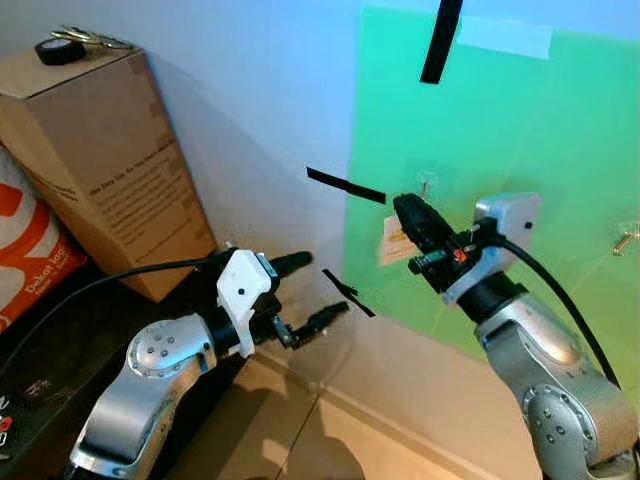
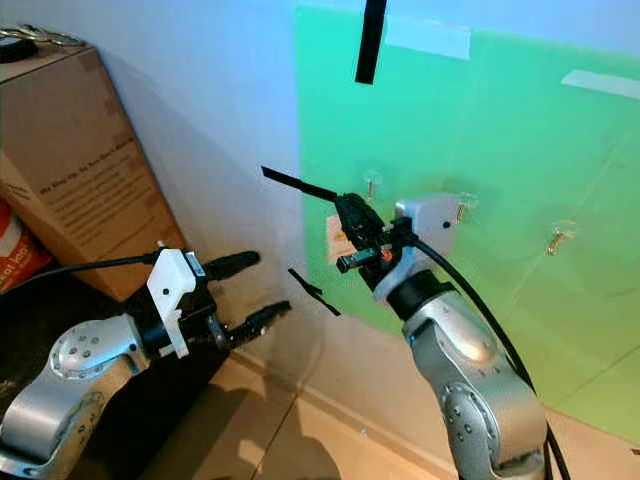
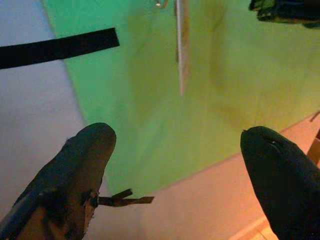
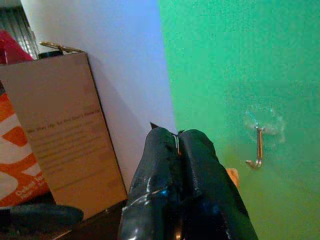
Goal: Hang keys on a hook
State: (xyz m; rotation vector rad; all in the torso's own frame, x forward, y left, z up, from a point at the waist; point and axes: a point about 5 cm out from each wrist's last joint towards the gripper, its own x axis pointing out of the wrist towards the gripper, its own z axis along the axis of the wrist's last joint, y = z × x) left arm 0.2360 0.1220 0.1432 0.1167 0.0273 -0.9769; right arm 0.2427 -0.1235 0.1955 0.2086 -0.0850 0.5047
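A green sheet (image 1: 500,200) is taped to a pale wall, with small clear-backed metal hooks stuck to it. The right pincer (image 1: 408,214) is raised in front of the sheet, its two black fingers (image 4: 172,165) pressed tight together on a thin metal ring, judged to be the ring of the keys. A pale tag (image 1: 393,243) hangs just below the fingers, probably part of the key bunch. The nearest hook (image 4: 257,149) sits just beside and slightly above the fingertips; its tip curls upward.

To do this step well, the ring should be carried a little above the hook's upturned tip, moved in close to the sheet, then lowered so the ring drops behind the tip before the fingers let go. Letting go early would likely drop the keys to the floor.

The left pincer (image 1: 310,292) hovers low and to the left, fingers spread wide and empty, near strips of black tape (image 1: 345,186) on the wall.

Room to move: the wall lies directly behind the hook, so forward travel is short. A second hook (image 1: 626,238) sits well to the right. A tall cardboard box (image 1: 100,170) stands well apart on the left, with a roll of tape (image 1: 58,50) and a pair of metal scissors on top.
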